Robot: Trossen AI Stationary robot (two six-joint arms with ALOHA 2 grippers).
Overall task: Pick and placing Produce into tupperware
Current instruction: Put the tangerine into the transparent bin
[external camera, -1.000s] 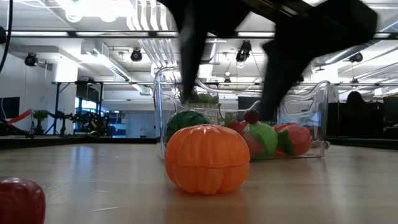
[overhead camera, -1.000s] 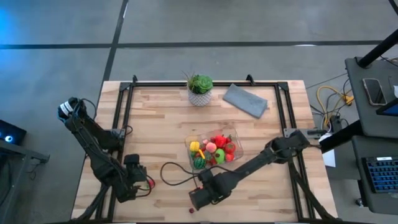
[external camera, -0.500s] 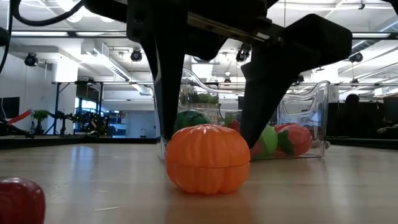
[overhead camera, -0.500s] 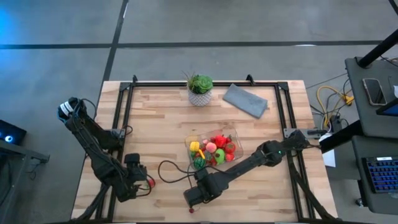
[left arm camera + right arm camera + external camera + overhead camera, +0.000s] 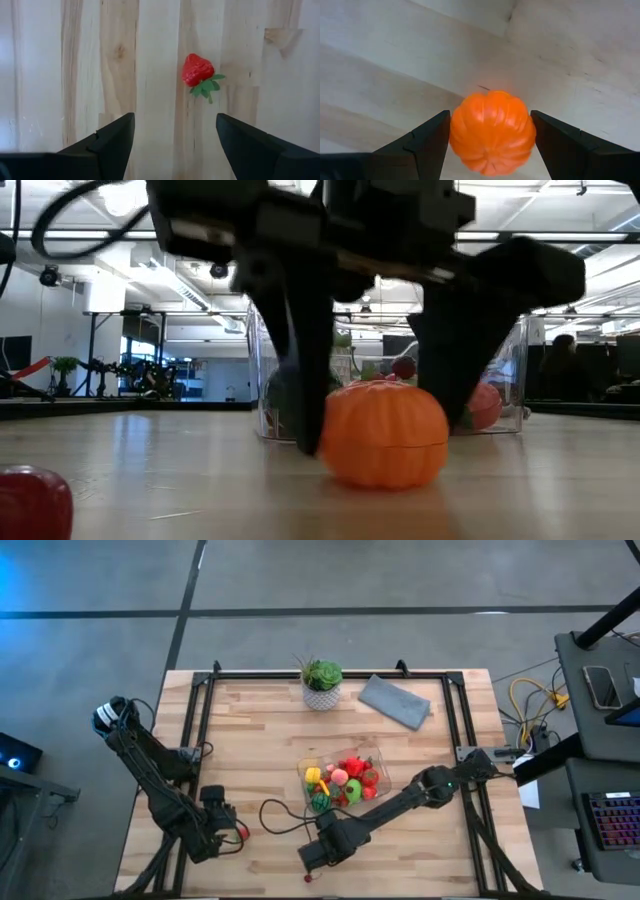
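Observation:
An orange toy pumpkin (image 5: 492, 131) sits on the table between the fingers of my open right gripper (image 5: 385, 442), near the table's near edge (image 5: 312, 858). In the high view the gripper hides the pumpkin. The clear tupperware (image 5: 341, 781) lies just beyond, holding red, green, yellow and pink produce. My left gripper (image 5: 175, 117) is open above the table at the near left (image 5: 226, 833), with a red strawberry (image 5: 198, 71) lying ahead of its fingers. A small red fruit (image 5: 308, 878) lies at the near edge. My right gripper comes down from above and stands open astride the pumpkin. The finger (image 5: 308, 380) on the table's left side rests against the pumpkin's side (image 5: 330, 442). Whether the other finger (image 5: 455, 360) touches it I cannot tell. The pumpkin stands upright on the table.
A potted plant (image 5: 322, 682) and a folded grey cloth (image 5: 395, 701) sit near the far edge. A black cable (image 5: 280, 816) loops on the table between the two arms. The small red fruit (image 5: 32, 502) at the near edge lies close to the low camera. Bare wood spreads over the table's left half.
My right gripper has come down over the pumpkin, then shifted a little toward the table's right. The pumpkin has slid along the table to the right with it, staying upright. The left arm has kept still.

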